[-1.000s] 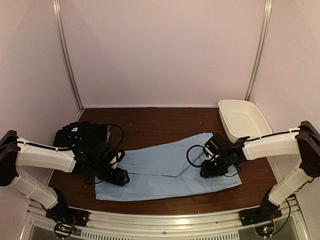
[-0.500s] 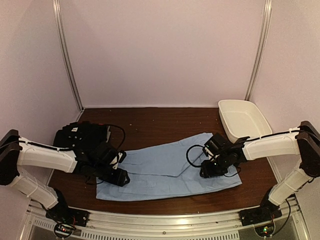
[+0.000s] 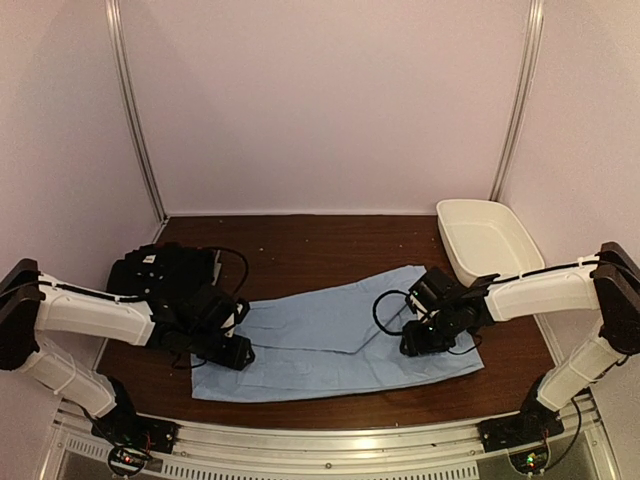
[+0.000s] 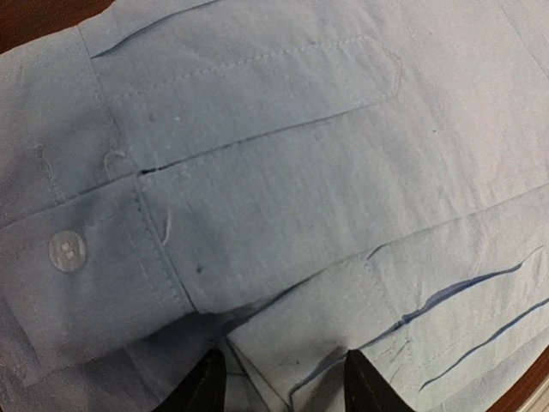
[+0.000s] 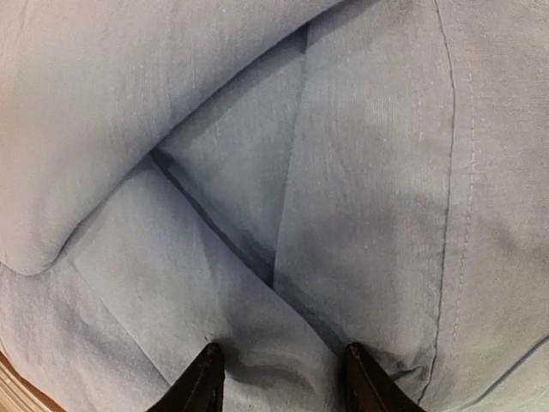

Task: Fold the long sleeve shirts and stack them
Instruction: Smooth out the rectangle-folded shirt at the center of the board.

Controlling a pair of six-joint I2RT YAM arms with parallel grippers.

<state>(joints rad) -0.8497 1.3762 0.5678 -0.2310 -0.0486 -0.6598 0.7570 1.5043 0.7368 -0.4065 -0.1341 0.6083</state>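
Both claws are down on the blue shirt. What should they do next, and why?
Probably close the left one to straighten the sleeve, and open the right one to let go: the left gripper and right gripper each straddle a ridge of cloth at opposite ends of the shirt, which lies partly folded. Whether either already grips is unclear.

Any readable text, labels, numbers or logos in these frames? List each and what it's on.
No text can be read in any view.
The white label on the black shirt is too small to read.
No print shows on the light blue shirt, its button or the white tub.
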